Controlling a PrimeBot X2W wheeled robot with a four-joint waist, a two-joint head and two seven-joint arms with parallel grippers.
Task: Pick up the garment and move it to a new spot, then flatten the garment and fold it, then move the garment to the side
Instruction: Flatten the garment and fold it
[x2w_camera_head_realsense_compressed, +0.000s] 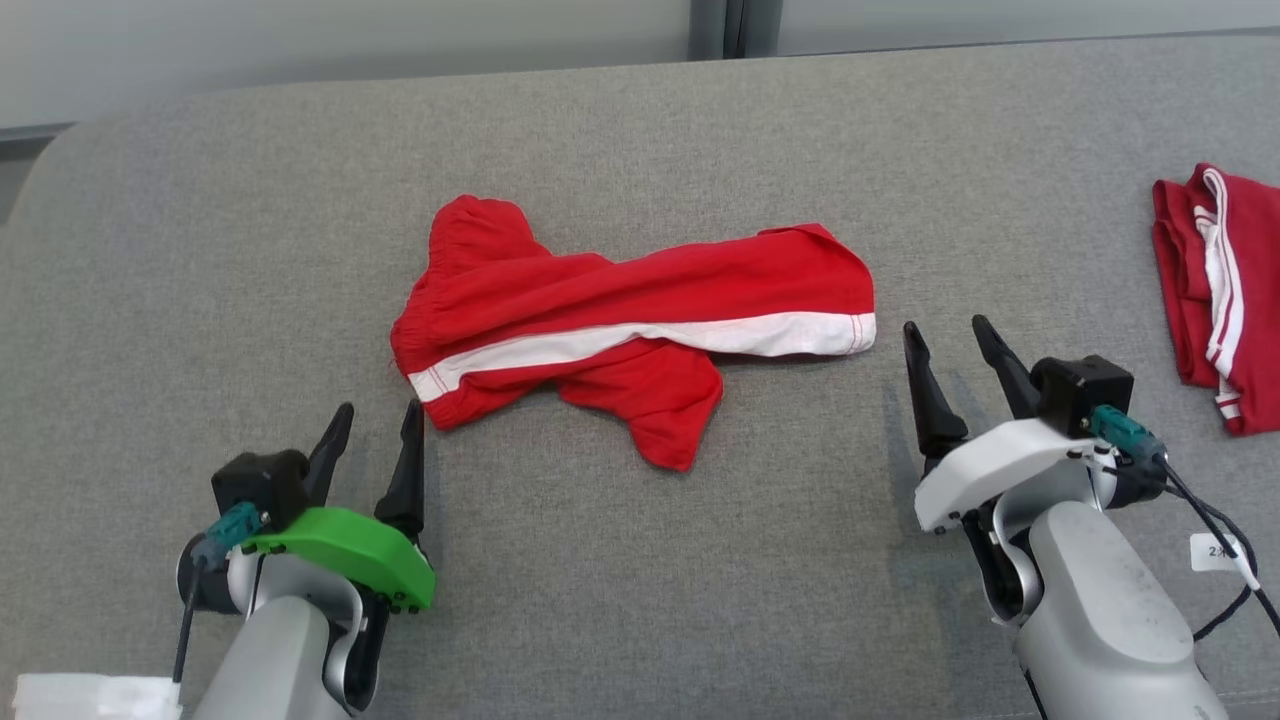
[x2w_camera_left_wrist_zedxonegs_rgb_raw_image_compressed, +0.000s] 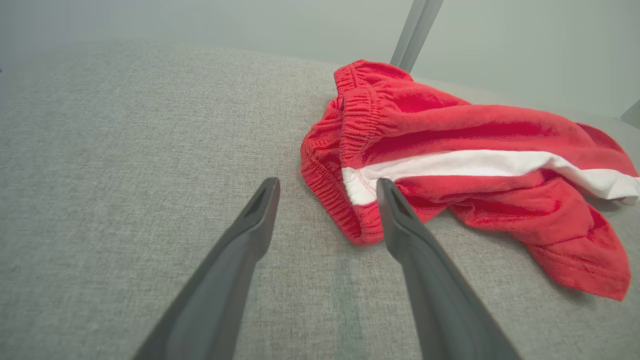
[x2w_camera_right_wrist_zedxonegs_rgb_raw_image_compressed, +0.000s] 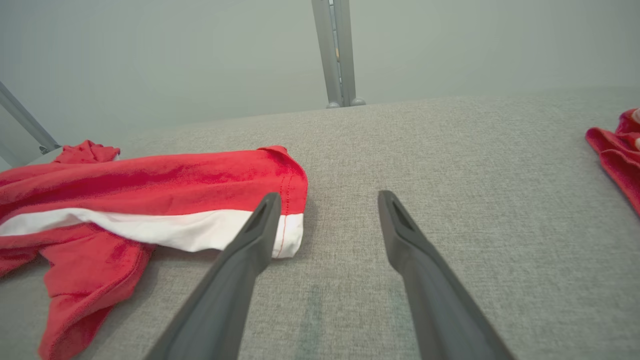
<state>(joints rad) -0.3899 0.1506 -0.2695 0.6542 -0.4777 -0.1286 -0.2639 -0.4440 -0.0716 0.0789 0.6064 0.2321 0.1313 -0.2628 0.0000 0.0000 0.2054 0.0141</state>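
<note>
Red shorts (x2w_camera_head_realsense_compressed: 640, 310) crumpled mid-cushion (x2w_camera_head_realsense_compressed: 200, 250); soft, light, limp. Left gripper (x2w_camera_head_realsense_compressed: 378, 407) and right gripper (x2w_camera_head_realsense_compressed: 945, 324) spread, empty. Best holds, probably: elastic waistband (x2w_camera_left_wrist_zedxonegs_rgb_raw_image_compressed: 356, 117), striped hem (x2w_camera_right_wrist_zedxonegs_rgb_raw_image_compressed: 290, 220).

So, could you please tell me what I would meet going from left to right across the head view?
Blurred white item in the bottom corner → left claw under its green cover → crumpled red fabric shorts with a white stripe → right claw under its white cover → folded red garment with white trim.
</note>
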